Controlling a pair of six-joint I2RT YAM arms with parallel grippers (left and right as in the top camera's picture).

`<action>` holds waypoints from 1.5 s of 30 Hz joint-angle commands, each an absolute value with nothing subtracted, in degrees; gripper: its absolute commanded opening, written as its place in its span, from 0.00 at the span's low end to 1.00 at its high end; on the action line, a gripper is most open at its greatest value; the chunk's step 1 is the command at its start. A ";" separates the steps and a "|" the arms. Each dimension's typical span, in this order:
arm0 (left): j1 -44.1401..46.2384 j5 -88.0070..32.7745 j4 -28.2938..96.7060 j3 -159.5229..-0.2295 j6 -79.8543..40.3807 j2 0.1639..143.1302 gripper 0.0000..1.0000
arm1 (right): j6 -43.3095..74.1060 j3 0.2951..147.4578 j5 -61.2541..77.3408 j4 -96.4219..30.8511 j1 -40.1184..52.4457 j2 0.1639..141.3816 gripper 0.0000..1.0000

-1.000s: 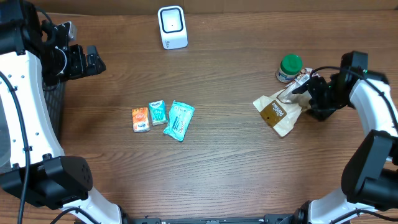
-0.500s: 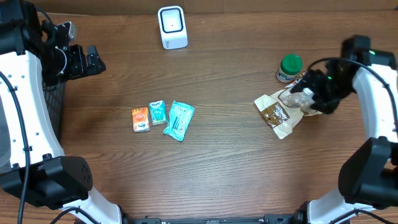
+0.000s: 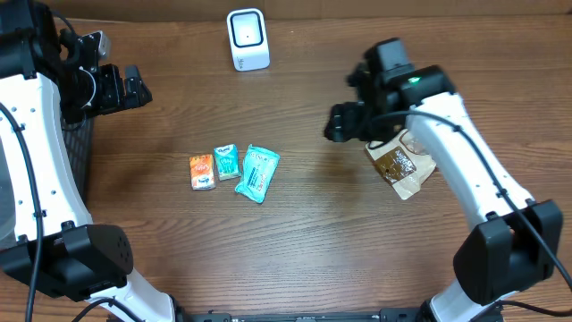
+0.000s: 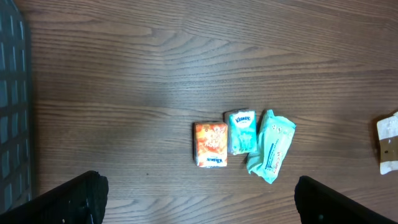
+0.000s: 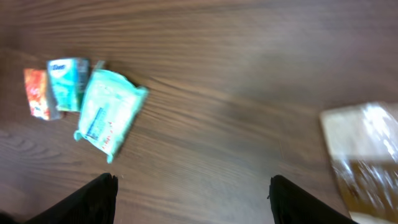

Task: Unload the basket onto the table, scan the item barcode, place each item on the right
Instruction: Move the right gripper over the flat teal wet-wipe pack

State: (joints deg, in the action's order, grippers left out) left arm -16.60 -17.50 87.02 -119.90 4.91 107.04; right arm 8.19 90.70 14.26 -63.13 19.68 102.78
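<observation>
The white barcode scanner (image 3: 248, 39) stands at the back of the table. Three small packets lie side by side: an orange one (image 3: 202, 172) (image 4: 211, 144) (image 5: 38, 93), a small teal one (image 3: 226, 162) (image 4: 240, 132) (image 5: 68, 83), and a larger teal pack (image 3: 257, 173) (image 4: 271, 145) (image 5: 109, 112). A brown and white bag (image 3: 402, 165) (image 5: 367, 155) lies to the right. My right gripper (image 3: 344, 123) (image 5: 194, 202) hovers open between the packets and the bag, holding nothing. My left gripper (image 3: 136, 87) (image 4: 202, 205) stays open and raised at the far left.
A dark mesh basket (image 4: 12, 93) stands at the left edge of the table. My right arm (image 3: 447, 152) crosses above the bag and hides whatever stands behind it. Bare wood stretches along the near side of the table.
My right arm has swung left, away from the brown bag and toward the table's middle. The bag stays on the table. The left arm has not moved.
</observation>
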 commanded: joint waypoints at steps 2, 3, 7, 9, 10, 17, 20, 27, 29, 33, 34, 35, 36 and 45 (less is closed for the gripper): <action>-16.75 -17.39 86.91 -120.42 5.80 106.94 1.00 | 5.91 91.09 12.29 -58.87 23.53 105.67 0.76; -16.75 -17.39 86.91 -120.42 5.80 106.94 1.00 | 5.93 91.09 13.56 -57.39 24.01 106.87 0.76; -16.75 -17.39 86.91 -120.42 5.80 106.94 0.99 | 5.91 91.59 21.04 -53.34 24.43 112.77 0.76; -16.75 -17.39 86.91 -120.42 5.80 106.94 0.99 | 5.96 91.66 24.75 -51.18 24.43 115.42 0.75; -16.75 -17.39 86.91 -120.42 5.80 106.94 1.00 | 6.02 91.66 26.59 -49.84 24.45 116.92 0.75; -16.75 -17.39 86.91 -120.42 5.80 106.94 1.00 | 8.99 91.66 30.61 -40.27 26.22 122.08 0.69; -16.75 -17.39 86.91 -120.42 5.80 106.94 0.99 | 8.34 91.61 29.58 -37.87 27.70 123.26 0.68; -16.75 -17.39 86.91 -120.42 5.80 106.94 1.00 | -1.89 91.57 21.28 -37.63 31.83 125.25 0.68; -16.75 -17.39 86.91 -120.42 5.80 106.94 1.00 | -3.16 91.57 19.66 -37.78 32.60 125.60 0.68; -16.75 -17.39 86.91 -120.42 5.80 106.94 1.00 | -3.51 91.57 19.09 -37.76 33.36 127.11 0.68; -16.75 -17.39 86.91 -120.42 5.80 106.94 1.00 | -3.51 91.57 19.09 -37.76 33.39 127.52 0.69; -16.75 -17.39 86.94 -120.42 5.80 106.94 1.00 | -3.51 91.57 19.09 -37.78 33.39 127.96 0.68; -16.75 -17.39 86.91 -120.42 5.80 106.94 1.00 | -3.49 91.57 19.11 -37.95 33.39 128.09 0.68; -16.75 -17.39 86.91 -120.42 5.80 106.94 1.00 | 0.21 91.42 19.57 -41.19 33.89 128.11 0.45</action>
State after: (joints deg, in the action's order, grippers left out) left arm -16.60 -17.52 87.02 -119.90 4.91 107.04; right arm -1.45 90.85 20.49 -40.38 33.52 126.21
